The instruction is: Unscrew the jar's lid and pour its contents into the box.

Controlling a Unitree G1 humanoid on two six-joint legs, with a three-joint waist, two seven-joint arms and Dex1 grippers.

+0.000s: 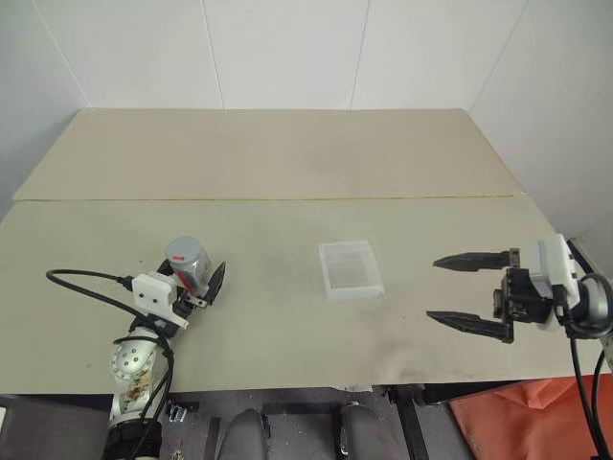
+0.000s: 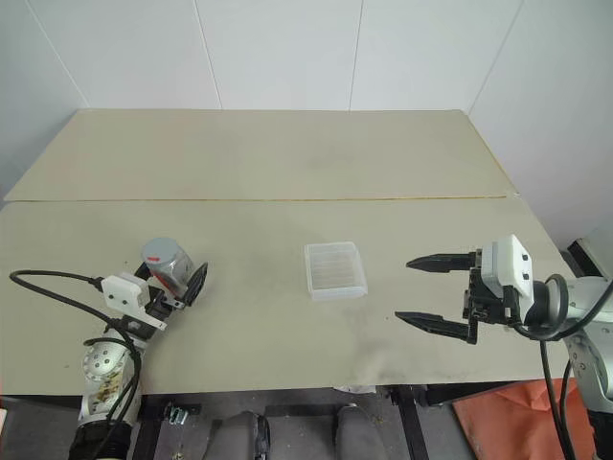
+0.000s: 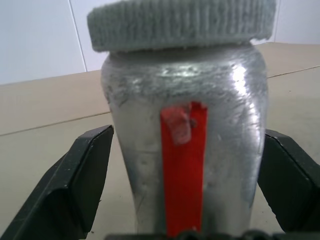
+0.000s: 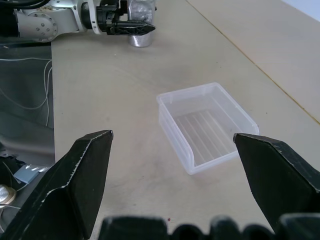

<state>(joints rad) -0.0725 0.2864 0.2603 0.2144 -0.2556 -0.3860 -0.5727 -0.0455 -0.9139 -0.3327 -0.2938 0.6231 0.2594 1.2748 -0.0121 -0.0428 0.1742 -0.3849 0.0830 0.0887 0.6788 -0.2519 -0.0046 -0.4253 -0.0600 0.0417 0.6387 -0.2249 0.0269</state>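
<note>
On table [image 1: 287, 172]: 1 jar [image 1: 188, 261] w/ lid [image 3: 181, 22], 1 box [image 1: 351, 269], 2 hands agape.

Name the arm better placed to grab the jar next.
Left. Its open gripper already straddles the upright jar, lid on. The right gripper hangs open far across the table, beyond the box.

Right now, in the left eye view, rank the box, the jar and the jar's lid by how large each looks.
1. The box looks largest.
2. The jar, standing between the left gripper's open fingers, looks smaller; part of it is hidden.
3. The lid, as wide as the jar but flat, looks smallest.
</note>
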